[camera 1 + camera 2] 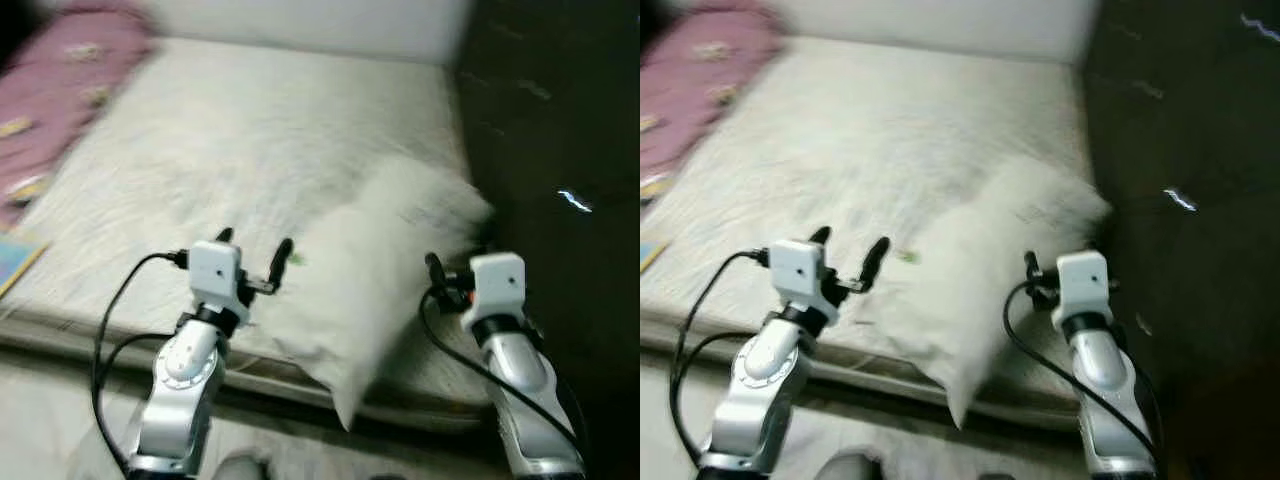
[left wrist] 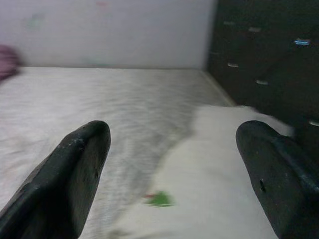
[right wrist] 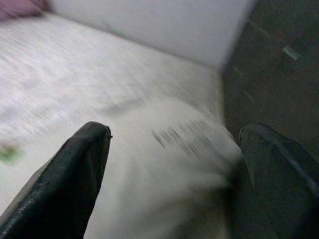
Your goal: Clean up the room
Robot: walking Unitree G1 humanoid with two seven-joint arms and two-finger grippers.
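Cleanup barely started, by the look of it: nothing held yet. Left gripper jaws apart, empty, hovering at the white pillow's left edge. Pillow lies skewed on the bed, one corner hanging off the near edge, between the two grippers. Right gripper jaws apart, pillow straight ahead between them. Pink blanket far left of both.

Left wrist view picks up a small green scrap ahead between its jaws; right wrist view shows dark printed lines on the pillow.
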